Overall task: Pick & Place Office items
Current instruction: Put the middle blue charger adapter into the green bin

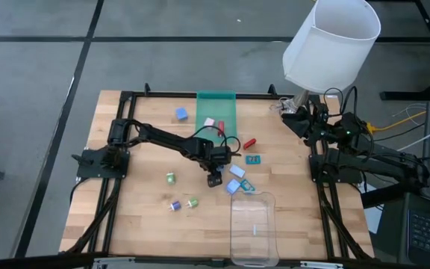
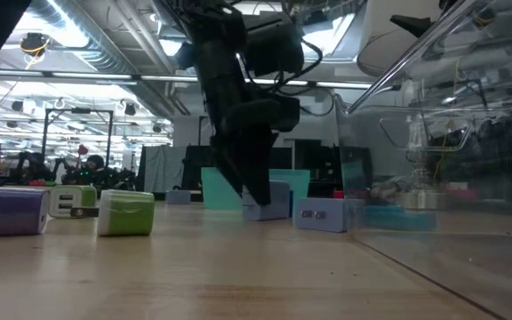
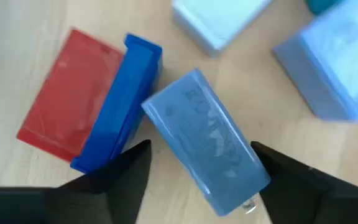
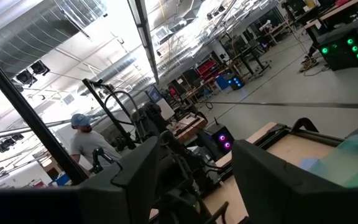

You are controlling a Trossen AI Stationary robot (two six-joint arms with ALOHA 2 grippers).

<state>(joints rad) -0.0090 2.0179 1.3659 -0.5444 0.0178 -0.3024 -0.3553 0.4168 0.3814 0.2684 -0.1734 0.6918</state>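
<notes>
- The clear plastic tray [image 1: 253,224] is sitting at the near edge of the table [image 1: 140,217], right of centre; nothing can be made out inside it.
- Three chunky pieces, a purple-and-white one [image 1: 174,205], a green one [image 1: 193,202] and another green one [image 1: 170,178], are lying on open wood left of that tray, well apart from it.
- The left gripper [image 1: 215,179] is hanging low over mid-table, its fingers [image 3: 126,180] standing apart on either side of a light blue block [image 3: 207,140]; whether they are pressing it I cannot tell.
- A red flat piece [image 3: 67,121] and a blue one [image 3: 117,112] are lying touching each other just beside that block.
- More pale blue pieces [image 1: 236,172] and a teal rectangle [image 1: 253,159] are lying between the gripper and the clear tray's far end.
- The green rectangular tray [image 1: 216,108] is resting at the far edge, holding a pale piece [image 1: 209,122] and a red one [image 1: 220,128]; a blue cube [image 1: 181,113] is sitting just left of it.
- The right gripper [image 4: 191,180] is waiting raised over the far right part of the table, fingers parted around nothing.
</notes>
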